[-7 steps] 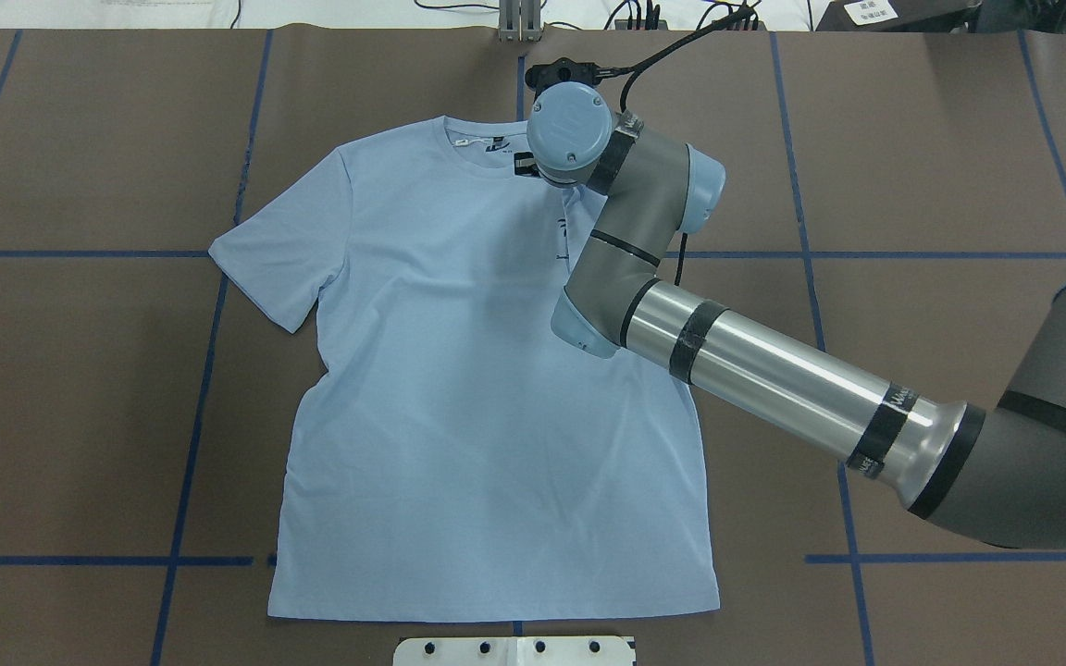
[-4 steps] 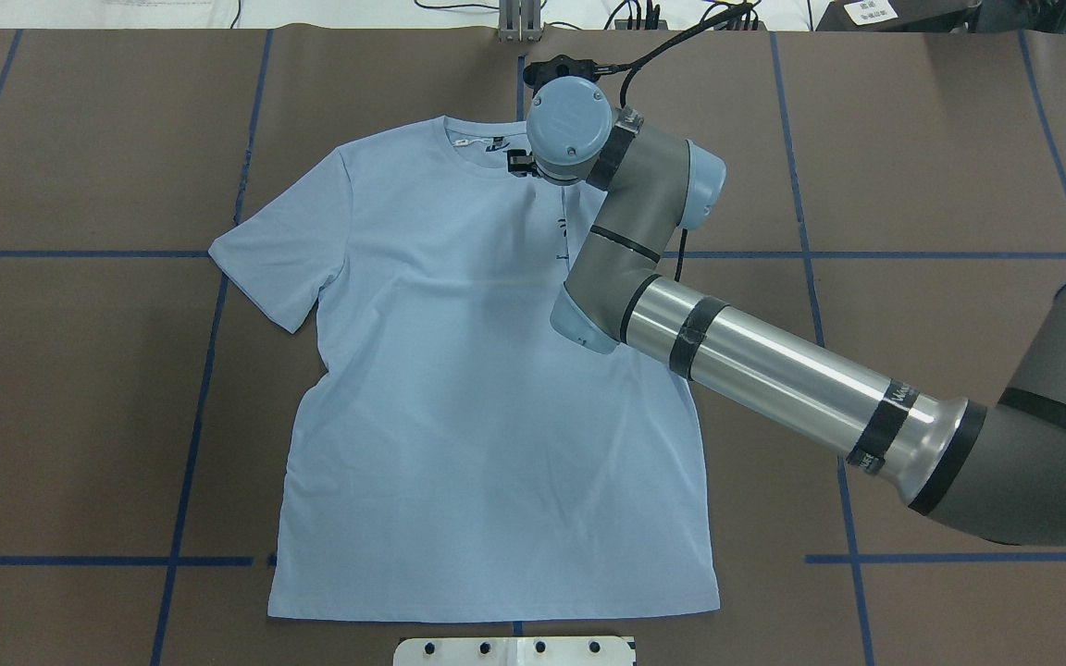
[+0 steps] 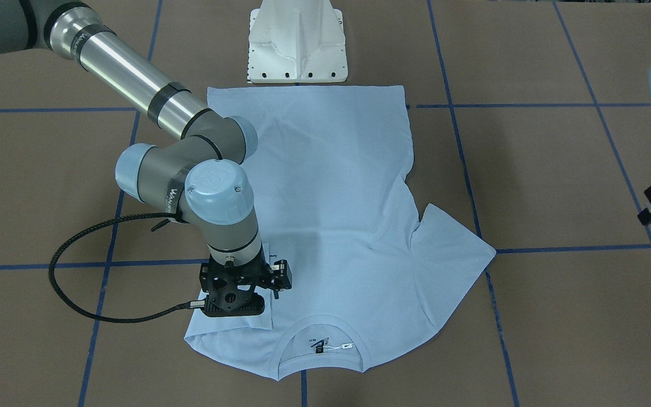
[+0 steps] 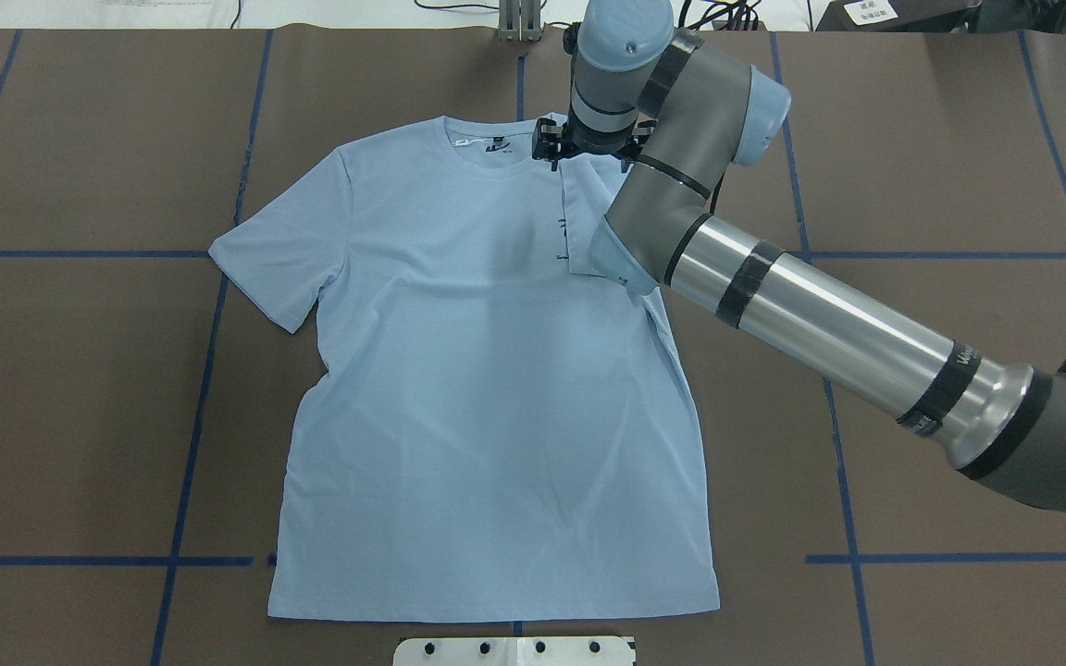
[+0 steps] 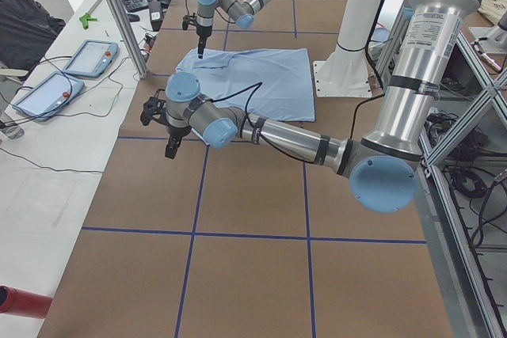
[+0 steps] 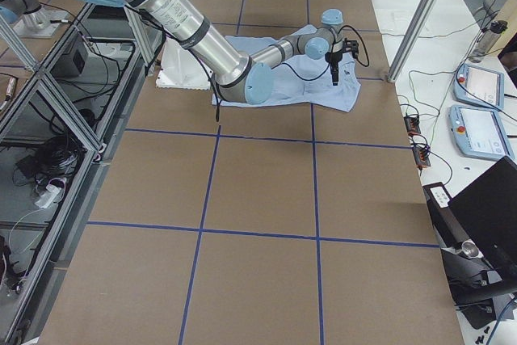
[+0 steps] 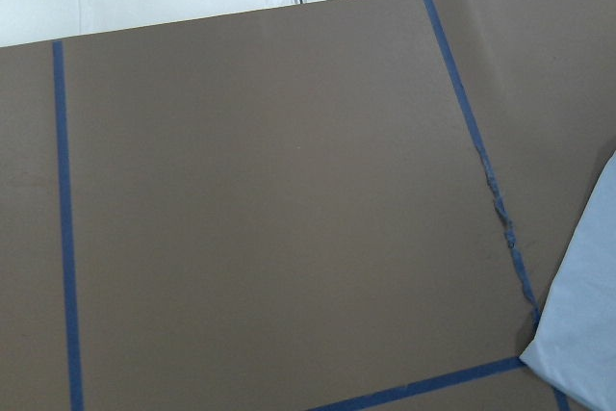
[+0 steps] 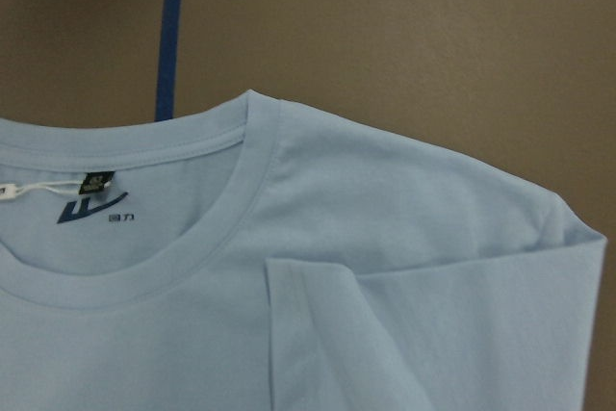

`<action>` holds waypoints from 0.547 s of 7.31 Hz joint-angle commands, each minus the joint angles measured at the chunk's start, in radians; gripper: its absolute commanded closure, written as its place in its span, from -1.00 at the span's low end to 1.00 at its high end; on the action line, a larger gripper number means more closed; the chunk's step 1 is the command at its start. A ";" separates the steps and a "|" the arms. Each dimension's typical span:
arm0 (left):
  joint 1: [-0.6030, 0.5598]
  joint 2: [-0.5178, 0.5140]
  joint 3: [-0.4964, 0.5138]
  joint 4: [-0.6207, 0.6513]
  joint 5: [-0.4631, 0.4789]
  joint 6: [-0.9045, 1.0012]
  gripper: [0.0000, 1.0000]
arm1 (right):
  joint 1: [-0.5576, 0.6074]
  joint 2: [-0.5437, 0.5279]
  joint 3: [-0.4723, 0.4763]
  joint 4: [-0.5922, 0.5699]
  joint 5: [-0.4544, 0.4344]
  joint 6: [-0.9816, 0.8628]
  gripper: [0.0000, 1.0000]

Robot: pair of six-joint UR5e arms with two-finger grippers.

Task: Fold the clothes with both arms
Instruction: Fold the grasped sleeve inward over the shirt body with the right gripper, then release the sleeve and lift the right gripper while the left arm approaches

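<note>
On the table (image 4: 80,416), a sleeve (image 4: 586,217) of the shirt (image 4: 487,398) is folded inward under the right pincer (image 3: 243,288), which is open.

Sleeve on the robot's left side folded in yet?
No, in the overhead view that sleeve lies spread flat, out to the side of the T-shirt body.

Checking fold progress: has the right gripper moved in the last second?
Yes. In the overhead view the right gripper has shifted slightly rightward and risen higher above the T-shirt.
</note>
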 commanded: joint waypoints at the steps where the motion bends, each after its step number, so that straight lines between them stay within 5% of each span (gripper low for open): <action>1: 0.179 -0.033 -0.002 -0.060 0.177 -0.307 -0.99 | 0.022 -0.095 0.257 -0.285 0.055 -0.014 -1.00; 2: 0.265 -0.052 -0.004 -0.060 0.278 -0.445 -0.98 | 0.040 -0.168 0.400 -0.397 0.072 -0.127 -1.00; 4: 0.379 -0.078 0.019 -0.060 0.406 -0.567 -0.98 | 0.083 -0.204 0.501 -0.539 0.165 -0.302 -1.00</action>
